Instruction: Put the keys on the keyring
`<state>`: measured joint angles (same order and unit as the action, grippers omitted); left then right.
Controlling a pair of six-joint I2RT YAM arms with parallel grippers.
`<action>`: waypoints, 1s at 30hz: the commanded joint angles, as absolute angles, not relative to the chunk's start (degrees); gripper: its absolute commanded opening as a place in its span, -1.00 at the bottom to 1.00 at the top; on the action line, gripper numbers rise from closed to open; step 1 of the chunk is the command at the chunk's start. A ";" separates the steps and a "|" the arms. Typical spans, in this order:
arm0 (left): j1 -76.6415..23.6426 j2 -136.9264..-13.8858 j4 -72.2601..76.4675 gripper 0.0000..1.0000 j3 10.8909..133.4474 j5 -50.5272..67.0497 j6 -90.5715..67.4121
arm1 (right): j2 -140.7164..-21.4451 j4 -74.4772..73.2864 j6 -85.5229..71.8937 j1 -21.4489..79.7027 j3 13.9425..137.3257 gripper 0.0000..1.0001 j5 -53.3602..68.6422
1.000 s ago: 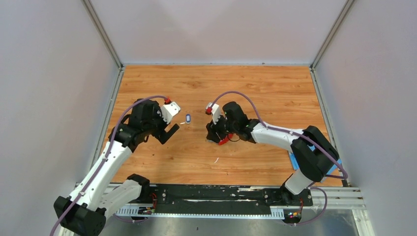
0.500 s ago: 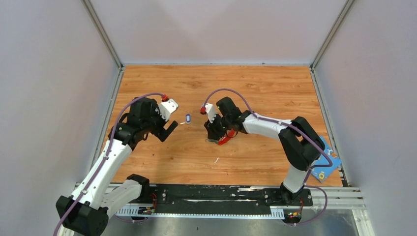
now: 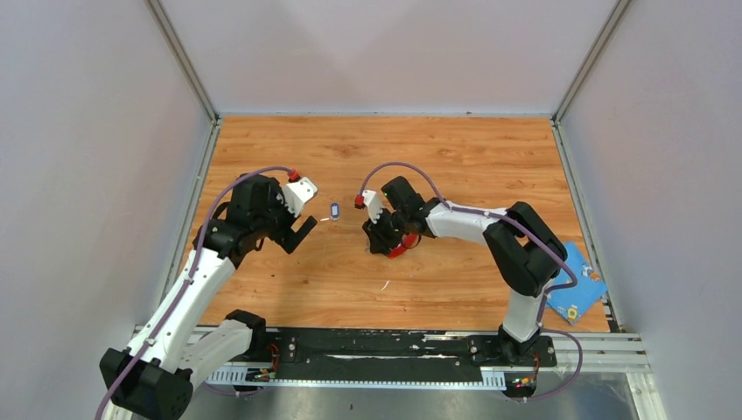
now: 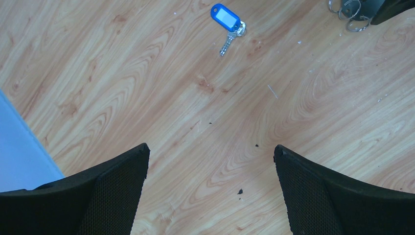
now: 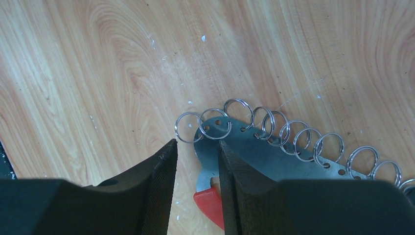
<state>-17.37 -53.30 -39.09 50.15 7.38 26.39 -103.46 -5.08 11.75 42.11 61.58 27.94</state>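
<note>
The key with the blue-and-white oval head [image 3: 334, 211] lies on the wood between the arms; in the left wrist view [image 4: 226, 17] it lies well ahead of my fingers. My left gripper [image 3: 302, 231] is open and empty, hovering left of it. The keyring [image 5: 274, 147], a grey plate with a row of split rings and a red end [image 5: 210, 201], lies on the table. My right gripper [image 5: 196, 145] is low over its end, jaws a narrow gap apart, with the red end in the gap and wood showing beside it. I cannot make out the black-headed key.
A blue cloth [image 3: 575, 293] lies at the front right, beside the right arm's base. A few loose metal rings [image 4: 348, 10] show at the top right of the left wrist view. Grey walls close in the wooden table [image 3: 472, 157].
The right arm's elbow has swung left and its wrist has turned over the keyring, uncovering the blue cloth. The left gripper has shifted slightly. The keyring and blue key stay put.
</note>
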 commanded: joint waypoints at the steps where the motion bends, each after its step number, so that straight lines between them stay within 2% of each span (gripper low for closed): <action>1: -16.96 -52.59 -38.41 1.00 49.73 8.02 26.70 | -105.05 -4.33 11.70 43.03 63.16 -0.20 27.70; 6: -16.96 -52.35 -38.50 1.00 49.95 7.85 26.93 | -104.57 -2.27 12.55 45.73 61.27 -0.17 20.06; 12: -16.96 -51.89 -38.56 1.00 49.92 7.19 27.17 | -103.69 1.69 14.54 49.40 58.84 -0.31 7.61; 18: -16.96 -51.73 -38.89 1.00 50.01 7.05 27.22 | -103.14 4.44 13.64 49.83 58.08 -0.51 6.51; 24: -16.96 -51.74 -39.17 1.00 50.34 6.63 27.57 | -103.06 4.93 13.40 49.88 58.80 -0.97 6.94; 30: -16.96 -49.82 -41.79 1.00 50.45 7.88 30.01 | -100.63 5.67 12.50 49.77 57.44 -0.99 11.74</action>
<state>-17.37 -52.07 -39.40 50.06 7.09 27.49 -103.85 5.15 13.17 49.39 59.11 8.84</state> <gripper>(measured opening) 0.999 0.006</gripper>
